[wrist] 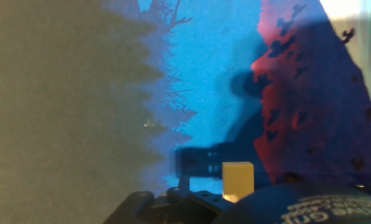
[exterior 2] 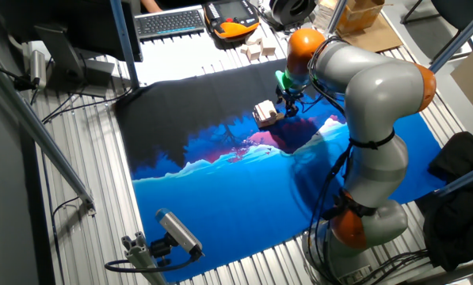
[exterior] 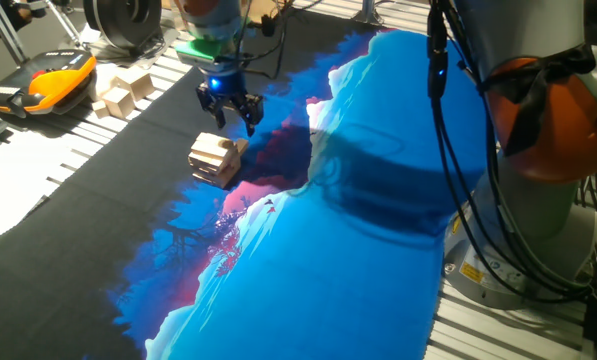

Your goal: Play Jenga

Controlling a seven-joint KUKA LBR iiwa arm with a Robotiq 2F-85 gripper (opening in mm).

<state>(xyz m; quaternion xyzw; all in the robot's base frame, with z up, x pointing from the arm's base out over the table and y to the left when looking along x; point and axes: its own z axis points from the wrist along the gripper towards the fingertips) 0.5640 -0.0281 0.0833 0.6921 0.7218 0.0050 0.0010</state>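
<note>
The Jenga stack (exterior: 214, 160) is a low pile of pale wooden blocks in crossed layers, at the edge between the black and blue parts of the cloth. It also shows in the other fixed view (exterior 2: 265, 114). One matching little block (exterior: 241, 146) sticks out at the stack's upper right corner. My gripper (exterior: 229, 112) hangs just above and behind the stack with its dark fingers spread and nothing visibly between them. In the hand view a pale block end (wrist: 237, 180) sits low in the frame, right beside one dark finger (wrist: 197, 163). The rest of the stack is hidden there.
Chunkier pale wooden cubes (exterior: 124, 92) lie grouped at the back left, beside an orange hand-held unit (exterior: 58, 80). A keyboard (exterior 2: 169, 21) lies beyond the cloth. The arm's base and cables (exterior: 518, 150) stand at the right edge of the blue cloth (exterior: 358, 260).
</note>
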